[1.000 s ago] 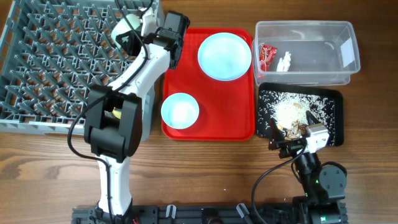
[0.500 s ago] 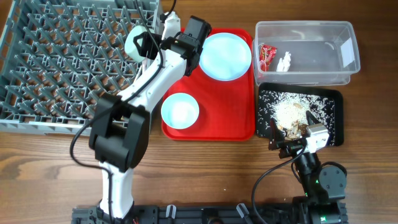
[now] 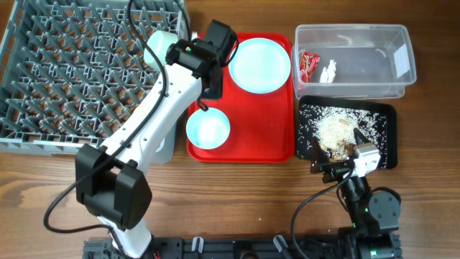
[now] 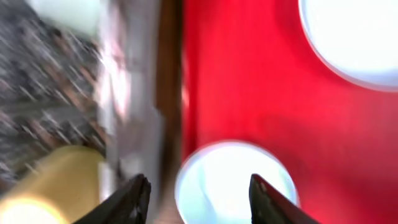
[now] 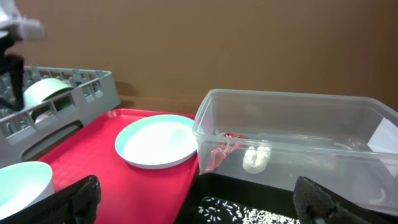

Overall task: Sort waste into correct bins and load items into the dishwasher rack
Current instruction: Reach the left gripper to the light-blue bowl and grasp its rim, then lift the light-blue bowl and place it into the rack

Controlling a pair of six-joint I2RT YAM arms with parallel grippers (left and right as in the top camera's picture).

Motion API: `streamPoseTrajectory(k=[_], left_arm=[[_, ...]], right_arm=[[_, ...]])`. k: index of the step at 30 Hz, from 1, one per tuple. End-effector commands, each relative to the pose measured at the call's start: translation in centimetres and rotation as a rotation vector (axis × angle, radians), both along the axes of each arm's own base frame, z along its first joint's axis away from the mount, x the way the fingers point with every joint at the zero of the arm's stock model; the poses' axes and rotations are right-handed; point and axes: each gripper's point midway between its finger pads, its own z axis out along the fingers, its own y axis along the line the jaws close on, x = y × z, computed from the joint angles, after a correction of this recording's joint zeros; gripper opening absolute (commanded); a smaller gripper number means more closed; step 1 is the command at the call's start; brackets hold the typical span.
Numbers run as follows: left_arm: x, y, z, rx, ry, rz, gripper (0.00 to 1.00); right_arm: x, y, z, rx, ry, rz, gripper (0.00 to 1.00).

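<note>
The grey rack (image 3: 72, 72) lies left of the red tray (image 3: 248, 115), with one bowl (image 3: 159, 44) in its far corner beside the tray. Right of the red tray stand the clear tub (image 3: 366, 72) with the red wrapper (image 3: 309, 65) and the black tray (image 3: 392, 108) with crumbs (image 3: 334, 129). On the red tray lie the plate (image 3: 259, 65) and a second bowl (image 3: 208, 129). The left end effector (image 4: 199, 199) hangs released over this second bowl. The right end effector (image 5: 199, 205), also released, is right of the red tray's near corner.

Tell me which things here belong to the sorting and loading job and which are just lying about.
Job: plate, loose bowl, racked bowl, wrapper, rice crumbs, clear tub, black tray, red tray, grey rack.
Lying about: wooden table.
</note>
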Motion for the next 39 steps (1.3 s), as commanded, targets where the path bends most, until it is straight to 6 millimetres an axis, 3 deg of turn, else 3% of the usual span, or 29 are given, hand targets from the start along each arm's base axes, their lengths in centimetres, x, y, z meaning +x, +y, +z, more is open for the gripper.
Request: streamPoseTrajectory(k=[1,6,10,12,21,25,28,32,35,39], left_arm=[[-4.1,-2.9,-3.2,-0.179,0.214,0.057,0.54],[-6.0,-1.2,-7.1,-0.111,0.269,0.099,0.54],[-5.3,1.6,-9.8,-0.024,0.197,0.188,0.51],[-4.9,2.5,-10.1,-0.005,0.183,0.206,0.50],[-5.3,3.0,-10.0,0.023,0.198,0.194,0.51],[-5.3,4.5,-9.8,0.092,0.183,0.208,0.51],[-5.3,5.0,-10.7,0.085,0.179,0.223,0.51],[-5.6,4.5,-12.5,0.029,0.188,0.224,0.48],[-6.1,2.3,-13.1,-0.069,0.228,0.156,0.41],[-6.7,0.6,-13.1,-0.126,0.256,0.124,0.16]], right_arm=[[0.0,0.0,-0.1,-0.013,-0.008,0.004,1.00],[0.0,0.0,-0.1,-0.013,-0.009,0.004,1.00],[0.0,0.0,-0.1,-0.013,-0.009,0.004,1.00],[0.0,0.0,-0.1,-0.013,-0.009,0.004,1.00],[0.0,0.0,-0.1,-0.013,-0.009,0.004,1.00],[0.0,0.0,-0.1,-0.013,-0.009,0.004,1.00],[0.0,0.0,-0.1,-0.013,-0.009,0.004,1.00],[0.0,0.0,-0.1,-0.013,-0.009,0.004,1.00],[0.0,0.0,-0.1,-0.013,-0.009,0.004,1.00],[0.0,0.0,-0.1,-0.013,-0.008,0.004,1.00]])
